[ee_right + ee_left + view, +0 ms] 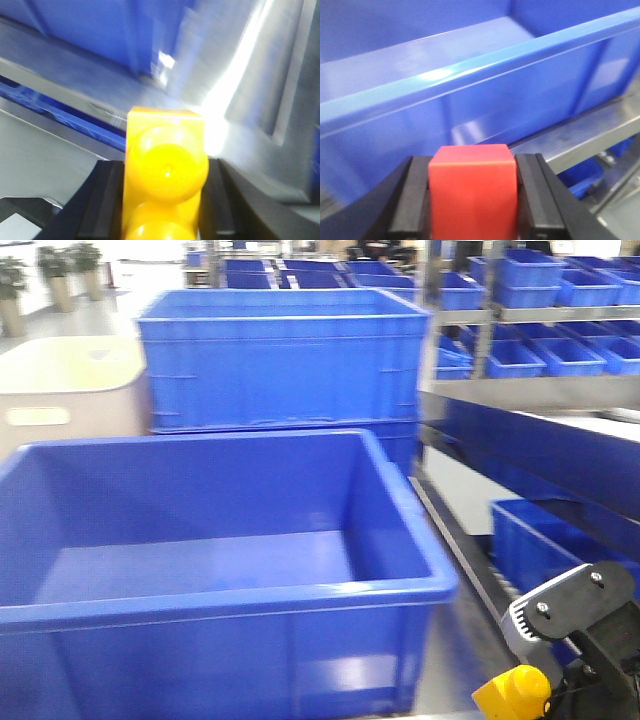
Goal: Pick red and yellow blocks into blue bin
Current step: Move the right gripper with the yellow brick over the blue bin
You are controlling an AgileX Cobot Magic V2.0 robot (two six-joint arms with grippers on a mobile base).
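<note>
My left gripper is shut on the red cube, held just outside the near wall of the blue bin. The yellow brick, studs facing the camera, sits clamped in my right gripper. In the front view the blue bin fills the foreground, its floor bare. The right gripper holds the yellow brick at the bottom right, outside the bin's right corner. The left gripper is out of sight in the front view.
A ribbed blue crate stands behind the bin, a cream tub to its left. Shelves with several small blue trays and a metal conveyor rail run along the right.
</note>
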